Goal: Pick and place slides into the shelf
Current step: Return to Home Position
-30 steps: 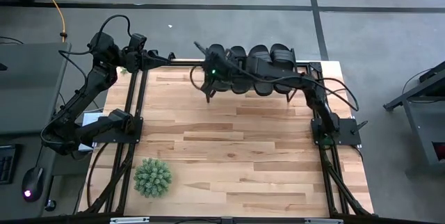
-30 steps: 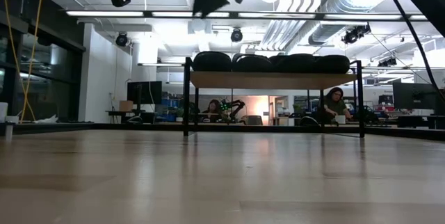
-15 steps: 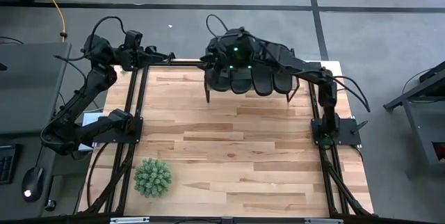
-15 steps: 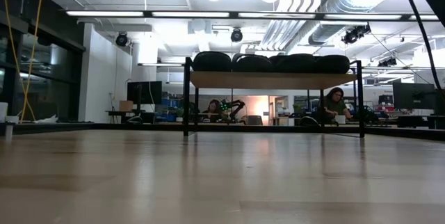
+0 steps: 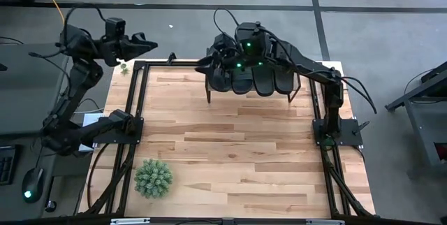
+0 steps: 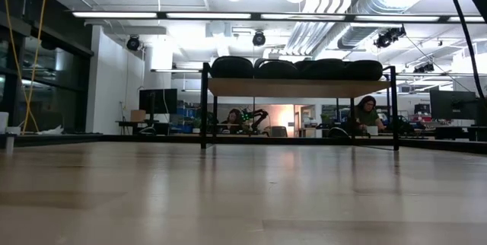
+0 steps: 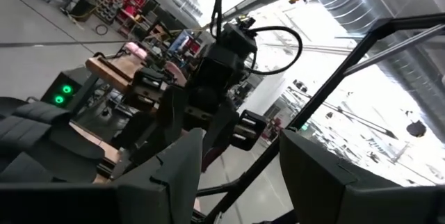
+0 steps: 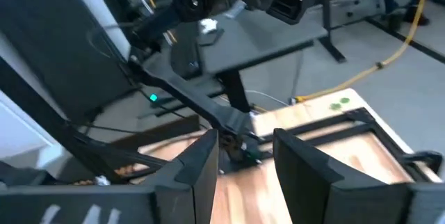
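Starting at the left with the left gripper: lifted and swung back past the far-left corner of the table, after being stretched high along the far edge a second ago. Fingers part open in the left wrist view, nothing between them, touching nothing. Further right, at the far edge, the shelf with all four slides lined up side by side on its plank top, none left down on the table. Over them the right gripper: low at the shelf's front left a second ago, now raised above the row, and the dark shape that hung at the top of the low view back then no longer there. Fingers parted in the right wrist view too, empty, clear of slides and shelf alike. Taken together, reads as placing finished, with only the retreat to rest left to do; no further grasp looks needed. Worth watching only that the right arm, still above the slides, comes away toward its base on the right without brushing one off the plank
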You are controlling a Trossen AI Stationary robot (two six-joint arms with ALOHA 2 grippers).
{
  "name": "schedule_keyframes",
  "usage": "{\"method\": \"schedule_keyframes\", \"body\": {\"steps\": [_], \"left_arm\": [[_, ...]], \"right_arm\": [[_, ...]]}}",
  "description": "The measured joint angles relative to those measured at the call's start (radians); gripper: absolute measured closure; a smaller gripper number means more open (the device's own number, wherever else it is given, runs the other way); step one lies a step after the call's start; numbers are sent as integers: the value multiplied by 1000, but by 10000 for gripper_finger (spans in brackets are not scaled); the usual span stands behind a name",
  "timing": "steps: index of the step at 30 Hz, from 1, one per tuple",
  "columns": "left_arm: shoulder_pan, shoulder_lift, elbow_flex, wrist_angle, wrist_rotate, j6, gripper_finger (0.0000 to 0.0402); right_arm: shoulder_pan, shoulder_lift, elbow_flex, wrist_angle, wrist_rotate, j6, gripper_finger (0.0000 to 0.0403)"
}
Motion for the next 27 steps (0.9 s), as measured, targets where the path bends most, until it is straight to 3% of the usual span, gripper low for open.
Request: {"method": "schedule_keyframes", "body": {"steps": [8,15,21,27], "left_arm": [[-160,0,126,-258,-139,144,224],[-426,4,139,-400,-402,249,224],[-651,29,139,-425,-646,322,224],[-843,103,139,-413,-817,357,224]], "right_arm": [[0,-3,0,47,-23,77,273],[0,-33,0,51,-56,103,273],[6,-92,0,44,-110,100,273],[29,-155,0,-11,-111,68,273]]}}
